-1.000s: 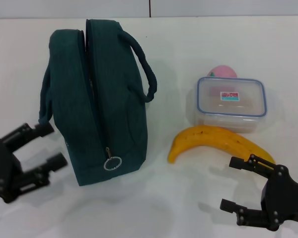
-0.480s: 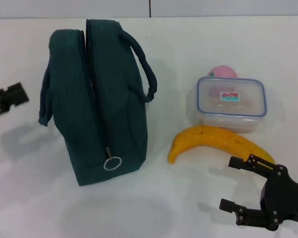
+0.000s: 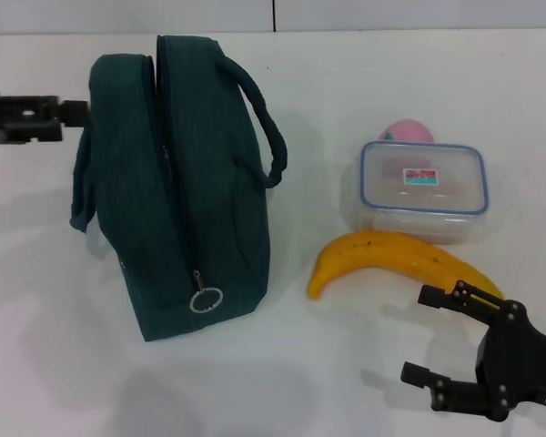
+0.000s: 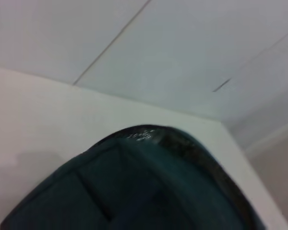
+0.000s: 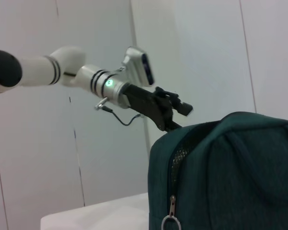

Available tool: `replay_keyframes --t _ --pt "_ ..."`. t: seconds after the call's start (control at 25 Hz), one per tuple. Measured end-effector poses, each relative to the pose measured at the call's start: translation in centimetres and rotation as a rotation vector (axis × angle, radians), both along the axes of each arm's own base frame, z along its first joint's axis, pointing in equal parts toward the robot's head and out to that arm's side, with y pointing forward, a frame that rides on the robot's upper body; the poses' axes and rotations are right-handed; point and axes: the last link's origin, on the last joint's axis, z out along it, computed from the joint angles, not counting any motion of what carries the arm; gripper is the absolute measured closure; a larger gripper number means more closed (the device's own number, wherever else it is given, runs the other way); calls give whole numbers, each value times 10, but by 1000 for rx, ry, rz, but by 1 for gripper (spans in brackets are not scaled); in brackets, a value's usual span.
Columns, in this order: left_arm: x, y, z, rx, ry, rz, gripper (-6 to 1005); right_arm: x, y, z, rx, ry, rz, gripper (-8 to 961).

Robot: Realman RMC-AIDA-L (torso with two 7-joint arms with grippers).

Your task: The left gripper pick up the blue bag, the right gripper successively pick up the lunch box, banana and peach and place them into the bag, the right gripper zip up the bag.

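Upright on the table (image 3: 36, 364), the blue bag (image 3: 187, 182) has the left gripper (image 3: 73, 114) raised beside its far upper corner, seemingly just short of touching; its finger spread is unclear. The right gripper (image 3: 434, 335) rests spread wide near the banana (image 3: 391, 257).

Head camera high above table; both wrist cameras low, sharing the blue bag (image 3: 177, 182).
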Motion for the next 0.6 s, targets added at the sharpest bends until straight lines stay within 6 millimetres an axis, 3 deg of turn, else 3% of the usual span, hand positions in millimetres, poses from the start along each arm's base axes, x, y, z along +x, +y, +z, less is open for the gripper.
replay_keyframes --t 0.6 --pt "7 29 -21 -92 61 54 171 0 1 0 5 2 1 83"
